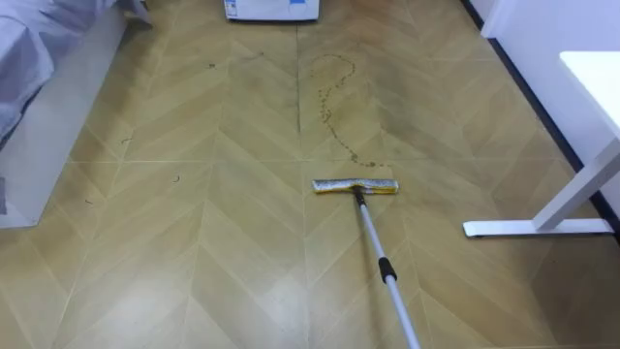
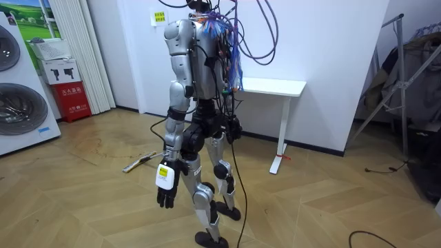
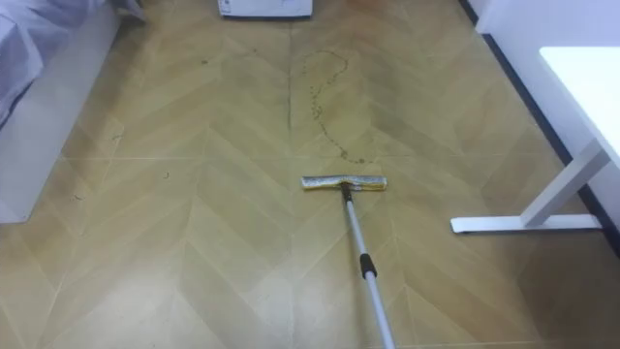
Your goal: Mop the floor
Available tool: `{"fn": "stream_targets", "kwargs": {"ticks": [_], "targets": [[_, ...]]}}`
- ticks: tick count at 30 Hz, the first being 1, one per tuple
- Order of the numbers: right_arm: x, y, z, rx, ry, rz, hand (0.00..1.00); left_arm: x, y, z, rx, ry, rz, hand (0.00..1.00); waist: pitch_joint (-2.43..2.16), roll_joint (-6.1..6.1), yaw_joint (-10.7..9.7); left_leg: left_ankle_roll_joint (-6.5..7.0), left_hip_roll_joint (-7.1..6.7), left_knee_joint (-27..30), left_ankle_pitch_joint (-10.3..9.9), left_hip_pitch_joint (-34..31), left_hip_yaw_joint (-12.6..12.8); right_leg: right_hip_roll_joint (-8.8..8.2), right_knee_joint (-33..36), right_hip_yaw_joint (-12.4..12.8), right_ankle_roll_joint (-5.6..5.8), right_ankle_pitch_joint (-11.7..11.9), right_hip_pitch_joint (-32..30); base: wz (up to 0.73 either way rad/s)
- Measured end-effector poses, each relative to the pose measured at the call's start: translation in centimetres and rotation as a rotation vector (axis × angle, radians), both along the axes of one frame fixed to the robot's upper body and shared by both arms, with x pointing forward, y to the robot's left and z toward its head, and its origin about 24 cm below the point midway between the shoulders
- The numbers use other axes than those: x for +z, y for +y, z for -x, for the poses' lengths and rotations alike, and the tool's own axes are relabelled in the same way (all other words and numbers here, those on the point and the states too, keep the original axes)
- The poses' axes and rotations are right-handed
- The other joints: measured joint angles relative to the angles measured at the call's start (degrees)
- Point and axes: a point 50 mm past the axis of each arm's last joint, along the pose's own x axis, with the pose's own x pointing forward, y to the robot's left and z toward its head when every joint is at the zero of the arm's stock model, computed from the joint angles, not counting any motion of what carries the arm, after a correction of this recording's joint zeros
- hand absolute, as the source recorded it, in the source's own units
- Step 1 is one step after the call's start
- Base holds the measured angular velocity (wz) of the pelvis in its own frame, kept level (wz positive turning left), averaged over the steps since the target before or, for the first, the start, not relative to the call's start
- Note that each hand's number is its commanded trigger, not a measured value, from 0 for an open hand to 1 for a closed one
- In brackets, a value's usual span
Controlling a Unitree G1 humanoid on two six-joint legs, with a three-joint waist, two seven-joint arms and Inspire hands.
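A flat mop lies on the wooden floor. Its yellow-grey head (image 1: 355, 186) rests just short of a brownish trail of dirt (image 1: 329, 97), and its silver handle (image 1: 378, 247) runs back toward the lower right. In the room view I stand upright in the middle of the room, facing the room view's left. There the mop head (image 2: 131, 167) lies ahead of my feet. My right hand (image 2: 232, 129) sits at hip height, curled on the handle's upper end. My left hand (image 2: 165, 196) hangs at my side with relaxed fingers, holding nothing.
A white table (image 1: 596, 78) with its foot bar (image 1: 533, 229) on the floor stands close on my right. Grey cloth on a low white platform (image 1: 29, 68) is at my left. A white appliance (image 1: 271, 8) stands ahead.
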Motion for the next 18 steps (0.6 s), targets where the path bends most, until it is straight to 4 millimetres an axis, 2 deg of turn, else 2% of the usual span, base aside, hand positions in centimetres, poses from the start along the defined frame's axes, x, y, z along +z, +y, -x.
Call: {"fn": "stream_targets", "kwargs": {"ticks": [17, 18], "targets": [[0.03, -0.18, -0.48, -0.028, -0.004, 0.001, 1.0, -0.01, 0.08, 0.1, -0.006, 0.013, 0.04, 0.0, -0.12, 0.53, 0.3, 0.01, 0.0, 0.3, 0.0, -1.0, 0.0, -0.01, 0.3, 0.2, -0.03, 0.0, -0.9, 0.0], [0.03, -0.13, -0.44, -0.032, 0.002, -0.007, 1.0, 0.0, 0.12, 0.07, -0.006, 0.017, 0.044, 0.0, -0.02, 0.56, 0.2, 0.02, 0.0, 0.6, 0.0, -1.4, 0.0, -0.03, 0.3, 0.2, -0.03, 0.0, -1.2, 0.0]]}}
